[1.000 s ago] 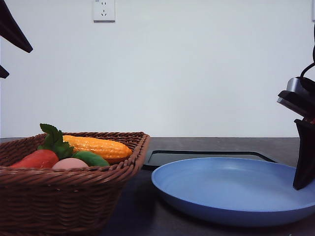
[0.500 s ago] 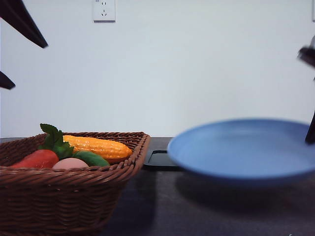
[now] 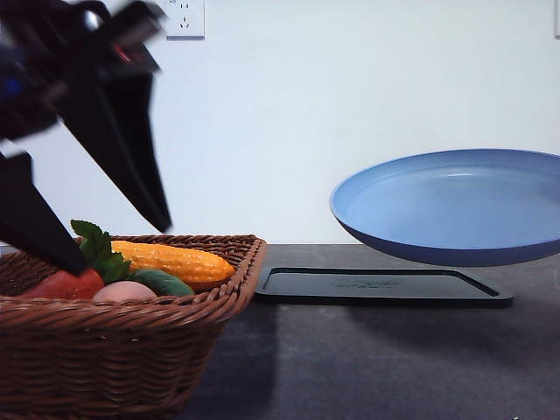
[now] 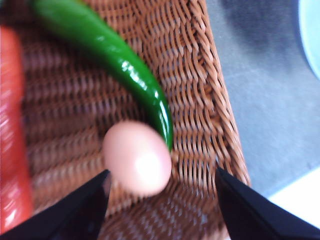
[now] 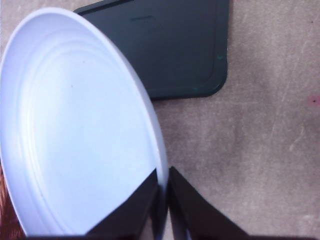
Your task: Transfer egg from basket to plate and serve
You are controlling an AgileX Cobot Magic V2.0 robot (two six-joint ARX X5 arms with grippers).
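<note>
The pinkish egg lies in the brown wicker basket at the front left, beside a green pepper. My left gripper hangs open just above the basket, blurred, one finger on each side of the produce. In the left wrist view the egg rests on the basket's woven floor between the spread fingertips of the left gripper, untouched. The blue plate hovers tilted in the air at the right, above the table. My right gripper is shut on the rim of the plate.
A flat black tray lies on the dark table behind and below the lifted plate. The basket also holds a yellow corn cob, a green pepper and a red leafy vegetable. A white wall stands behind.
The plate has risen off the table into the air, held by the right gripper. The left gripper has swung down from the upper left corner over the basket.
</note>
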